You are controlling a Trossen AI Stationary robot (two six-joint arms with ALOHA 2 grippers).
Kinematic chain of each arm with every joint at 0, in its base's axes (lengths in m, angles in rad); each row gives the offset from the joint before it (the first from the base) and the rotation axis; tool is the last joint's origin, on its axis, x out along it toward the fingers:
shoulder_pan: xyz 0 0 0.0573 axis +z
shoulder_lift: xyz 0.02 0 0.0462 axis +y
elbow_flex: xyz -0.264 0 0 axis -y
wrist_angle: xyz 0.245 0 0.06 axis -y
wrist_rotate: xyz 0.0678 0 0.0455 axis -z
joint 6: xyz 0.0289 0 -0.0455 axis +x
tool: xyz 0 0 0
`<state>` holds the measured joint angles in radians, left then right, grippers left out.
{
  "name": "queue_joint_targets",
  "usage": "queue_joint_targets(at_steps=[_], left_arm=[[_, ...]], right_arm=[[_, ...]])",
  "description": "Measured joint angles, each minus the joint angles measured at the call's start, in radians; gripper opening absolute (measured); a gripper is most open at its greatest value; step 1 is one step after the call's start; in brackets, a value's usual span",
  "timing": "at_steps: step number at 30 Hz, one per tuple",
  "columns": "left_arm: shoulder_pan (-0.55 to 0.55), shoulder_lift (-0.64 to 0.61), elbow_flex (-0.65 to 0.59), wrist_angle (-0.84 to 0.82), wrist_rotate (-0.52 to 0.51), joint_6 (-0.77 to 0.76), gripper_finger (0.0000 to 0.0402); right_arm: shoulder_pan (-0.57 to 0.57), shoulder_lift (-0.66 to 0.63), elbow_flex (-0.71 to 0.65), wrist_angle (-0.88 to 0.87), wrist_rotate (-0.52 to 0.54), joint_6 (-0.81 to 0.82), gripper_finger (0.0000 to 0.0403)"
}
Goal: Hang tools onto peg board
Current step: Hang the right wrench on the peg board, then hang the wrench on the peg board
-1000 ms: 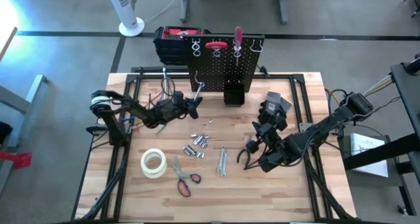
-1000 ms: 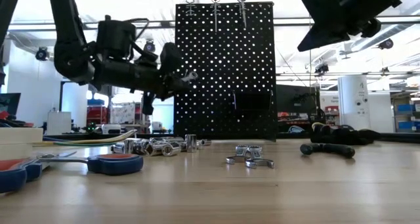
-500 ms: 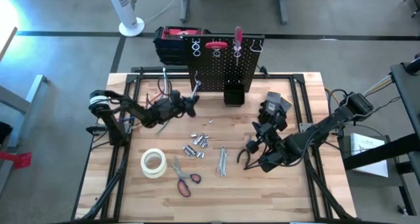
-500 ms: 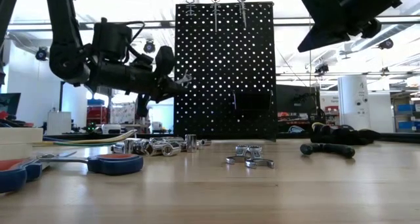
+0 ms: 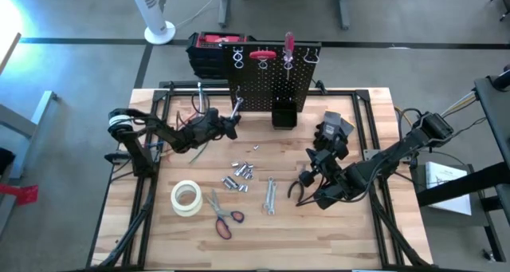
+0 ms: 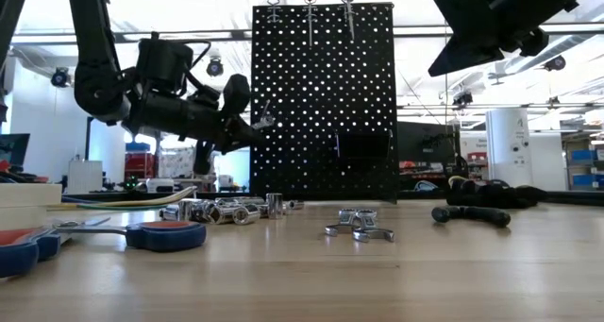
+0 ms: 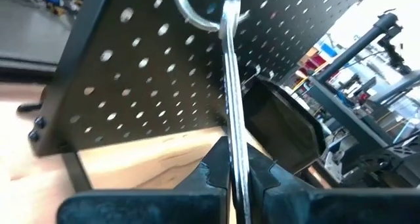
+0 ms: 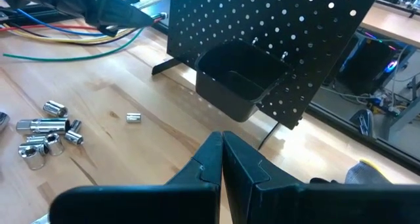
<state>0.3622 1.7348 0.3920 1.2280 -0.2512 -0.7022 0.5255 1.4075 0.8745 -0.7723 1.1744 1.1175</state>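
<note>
My left gripper is shut on a silver wrench, held up in front of the lower left part of the black peg board. The wrench's ring end is at the board's left edge; whether it touches the board does not show. A red clamp-like tool and a red-handled screwdriver hang from the board's top hooks. A small black bin sits on the board. My right gripper is shut on nothing, high over the table's right half. My left gripper pinches the wrench's shaft between its two fingers, at the end away from the ring. The fingers come nearly level from the table's left and lie along the shaft. The wrench is lifted clear and sticks out past the fingertips, slanting up toward the board.
Silver sockets, two small wrenches, red-handled scissors, a white tape roll and black-handled pliers lie on the table. A red-and-black toolbox stands behind the board.
My left gripper has shifted a little toward the table's left with the wrench and turned slightly. The wrench's ring end now stands lower against the board's left edge.
</note>
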Motion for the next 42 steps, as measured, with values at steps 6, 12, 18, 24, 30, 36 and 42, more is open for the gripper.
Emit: queue_joint_targets(at_steps=[6,12,18,24,30,36,42], left_arm=[[0.0,0.0,-0.002,-0.02,0.0,-0.018,0.0],[0.0,0.0,-0.002,-0.023,0.0,0.009,0.0],[-0.001,0.0,-0.002,-0.038,0.007,0.009,0.0042],[-0.001,0.0,-0.002,-0.141,0.03,0.012,0.0135],[-0.001,0.0,-0.002,-0.19,0.034,0.023,0.0201],[-0.004,0.0,-0.002,-0.192,0.107,0.046,0.022],[-0.056,-0.001,-0.036,-0.14,0.161,0.081,0.0216]], right_arm=[[0.0,0.0,0.0,0.0,0.0,0.0,0.0],[0.0,0.0,0.0,0.0,-0.001,0.0,0.0],[0.0,0.0,0.0,0.0,-0.006,-0.008,0.0],[0.0,0.0,0.0,0.0,-0.006,-0.009,0.0],[0.0,0.0,0.0,0.0,-0.006,-0.014,0.0],[0.0,0.0,0.0,0.0,-0.007,-0.014,0.0],[-0.003,0.003,0.0,0.001,-0.032,-0.004,0.0]])
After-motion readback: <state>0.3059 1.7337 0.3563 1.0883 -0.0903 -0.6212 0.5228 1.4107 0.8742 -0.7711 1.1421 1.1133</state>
